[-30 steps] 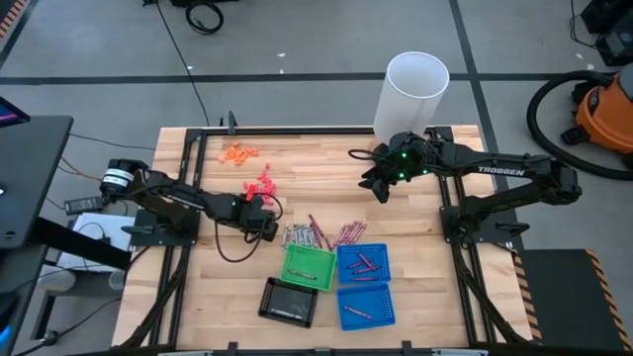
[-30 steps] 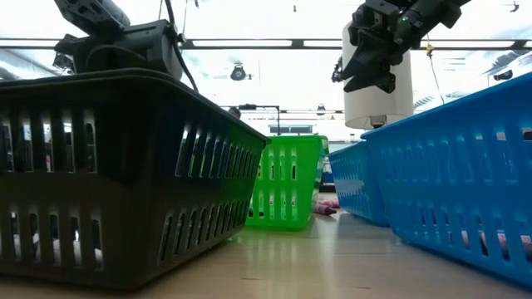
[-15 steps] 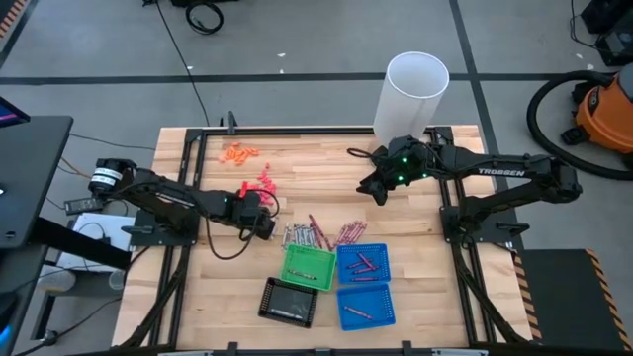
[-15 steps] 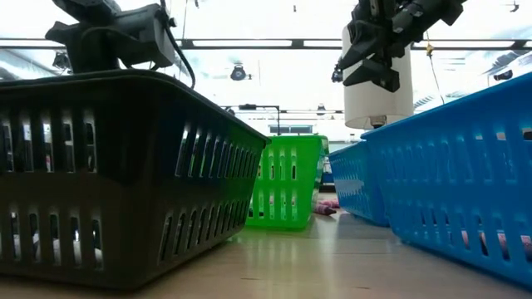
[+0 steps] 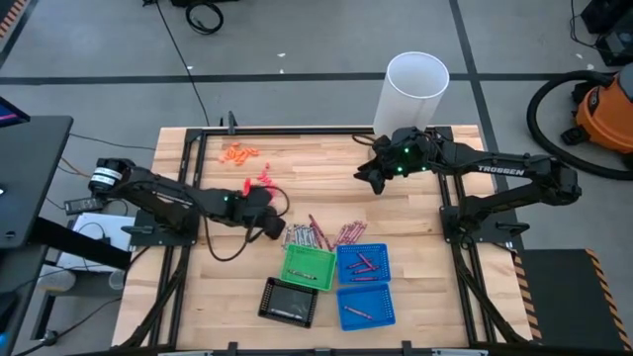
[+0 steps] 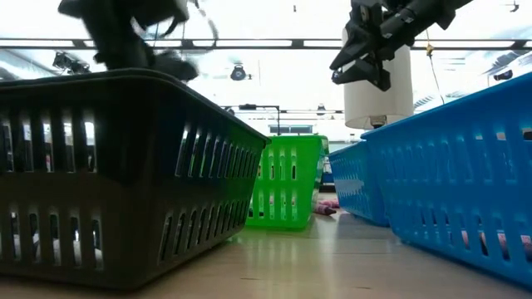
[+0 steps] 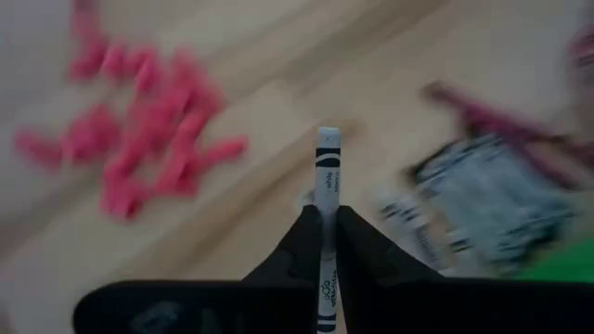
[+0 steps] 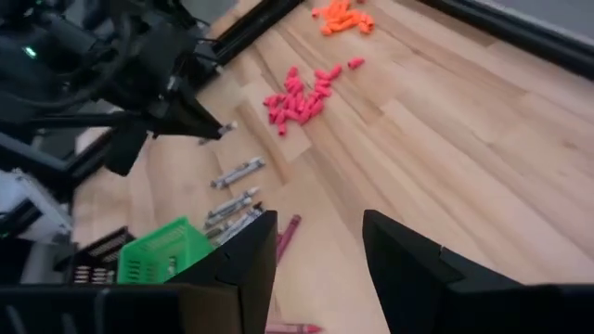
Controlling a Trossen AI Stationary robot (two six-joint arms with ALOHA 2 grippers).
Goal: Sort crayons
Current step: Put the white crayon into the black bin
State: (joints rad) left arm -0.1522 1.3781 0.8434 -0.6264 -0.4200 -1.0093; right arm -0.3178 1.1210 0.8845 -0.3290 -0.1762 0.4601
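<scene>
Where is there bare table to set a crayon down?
Free: the wood right of the coral bits, below the right pincer, and the left edge below the left arm. Crowded: the loose crayons above the green tray and blue trays.

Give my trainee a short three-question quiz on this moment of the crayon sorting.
1. True or false: the left gripper is shut on a grey crayon.
2. Which tray sits closest to the loose crayon pile? A) green tray B) black tray C) lower blue tray
3. Fill in: the right gripper hangs above the table with its fingers ____.

Key: 1 true; 2 A; 3 open.
</scene>
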